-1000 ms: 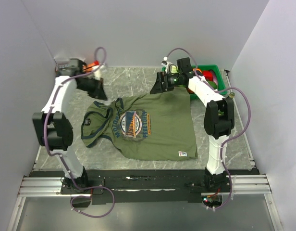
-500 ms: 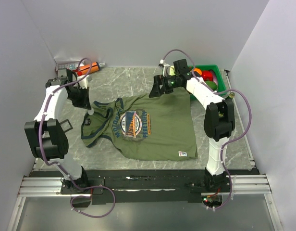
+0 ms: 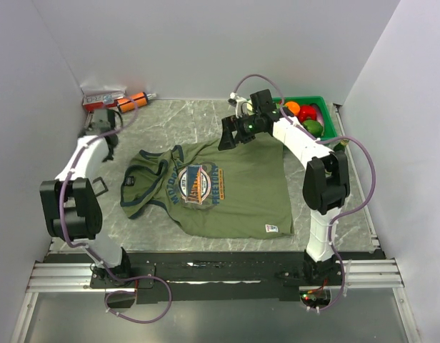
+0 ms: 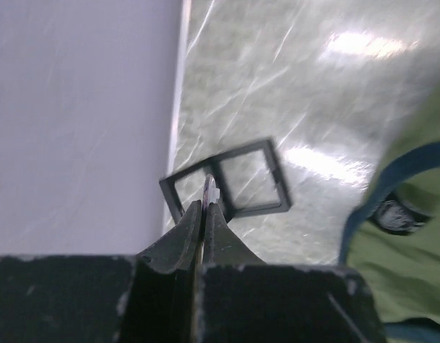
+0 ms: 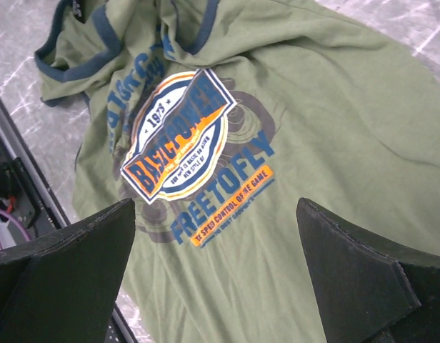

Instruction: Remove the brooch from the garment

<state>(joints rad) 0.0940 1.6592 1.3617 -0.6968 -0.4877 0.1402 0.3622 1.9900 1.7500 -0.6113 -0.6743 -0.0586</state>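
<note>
top external view: at 6 o'clock the two arm bases are sitting on the near rail. just beyond them the garment (image 3: 238, 196) is lying spread on the marbled surface (image 3: 184, 118), filling the middle. its white hem label (image 3: 271, 229) is sitting toward 5 o'clock and its round chest print (image 3: 198, 184) is facing up near the centre. at 9 o'clock a thin black frame (image 3: 97, 187) is lying on the surface between the left arm and the shirt's navy-trimmed neckline. further back, at about 10 o'clock, the left gripper (image 3: 109, 143) is hanging clear of the garment, over bare surface. at 1 o'clock the right gripper (image 3: 231, 136) is hovering over the shirt's far edge. at the back, a green bin (image 3: 316, 98) holding red, orange and green pieces is standing at 2 o'clock, and an orange item (image 3: 138, 97) is lying by the wall at 11 o'clock.

left wrist view: the left gripper (image 4: 206, 204) is pressing its fingers together and pinching the brooch (image 4: 211, 187), which is showing only as a thin whitish sliver, edge-on, at the tips. beyond the tips the black frame (image 4: 277, 187) is lying by the foot of the white wall, and the neckline is showing at 4 o'clock.

right wrist view: the right gripper (image 5: 214, 207) is standing spread wide, holding nothing, with the chest print (image 5: 178, 136) lying on the shirt between and beyond its fingers.
</note>
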